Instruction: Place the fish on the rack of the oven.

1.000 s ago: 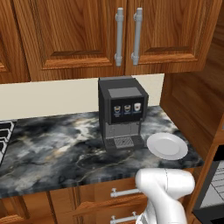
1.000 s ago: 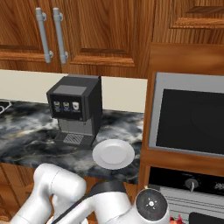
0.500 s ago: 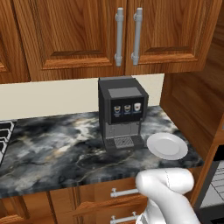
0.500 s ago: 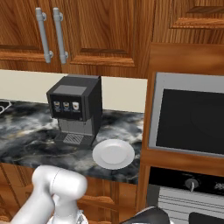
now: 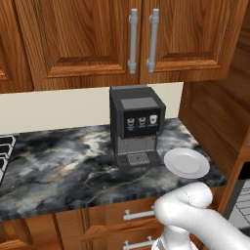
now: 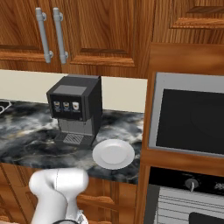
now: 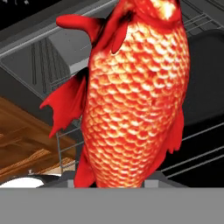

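Observation:
The fish [image 7: 135,92], red-orange and scaly, hangs very close in the hand view, its body running from the top down to my gripper [image 7: 111,175]. The gripper is shut on the fish's lower end, and the fish covers most of both fingers. Behind the fish lie the thin grey wires of the rack [image 7: 199,19] and the dark inside of the oven [image 7: 205,78]. From the right base view, the oven [image 6: 188,183] sits low in the wooden cabinetry, with the rack's wires [image 6: 175,210] showing beneath its knob. The rack [image 5: 241,207] also peeks in at the left base view's right edge.
A black coffee machine [image 5: 136,127] stands on the dark marble counter [image 5: 58,166], with a white plate [image 5: 186,162] just right of it. A built-in appliance with a dark window [image 6: 192,118] sits above the oven. Wooden drawers [image 5: 112,219] run under the counter.
The arm has sunk lower: its dark hand and forearm have dropped out of the right base view. Counter, coffee machine and plate have not moved.

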Controlling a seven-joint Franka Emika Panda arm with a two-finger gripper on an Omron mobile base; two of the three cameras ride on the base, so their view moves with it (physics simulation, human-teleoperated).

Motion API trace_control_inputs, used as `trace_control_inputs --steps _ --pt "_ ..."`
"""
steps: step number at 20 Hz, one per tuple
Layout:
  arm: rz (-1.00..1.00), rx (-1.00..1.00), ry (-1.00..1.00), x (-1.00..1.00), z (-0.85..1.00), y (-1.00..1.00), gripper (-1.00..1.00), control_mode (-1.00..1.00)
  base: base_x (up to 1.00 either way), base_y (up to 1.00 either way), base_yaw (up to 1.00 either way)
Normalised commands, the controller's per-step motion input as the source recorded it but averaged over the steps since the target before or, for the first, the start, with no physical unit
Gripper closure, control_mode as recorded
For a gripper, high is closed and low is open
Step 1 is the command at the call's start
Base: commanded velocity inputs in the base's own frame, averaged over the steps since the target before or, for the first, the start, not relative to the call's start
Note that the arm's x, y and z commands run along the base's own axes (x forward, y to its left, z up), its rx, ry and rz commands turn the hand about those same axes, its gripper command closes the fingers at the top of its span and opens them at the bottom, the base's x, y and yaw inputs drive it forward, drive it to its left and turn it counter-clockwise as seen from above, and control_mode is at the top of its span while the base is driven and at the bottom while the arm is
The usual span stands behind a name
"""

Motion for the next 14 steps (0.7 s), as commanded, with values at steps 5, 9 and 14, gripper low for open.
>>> trace_control_inputs --steps 5,9,14 --pt "0.05 0.00 -0.01 0.28 -0.26 -0.22 1.00 -1.00 0.00 0.00 0.00" --pt "0.00 -0.07 0.08 0.56 -0.63 -0.22 1.00 -1.00 0.00 0.00 0.00" --pt "-0.07 -0.08 0.06 0.53 -0.58 -0.06 1.00 -1.00 0.00 0.00 0.00"
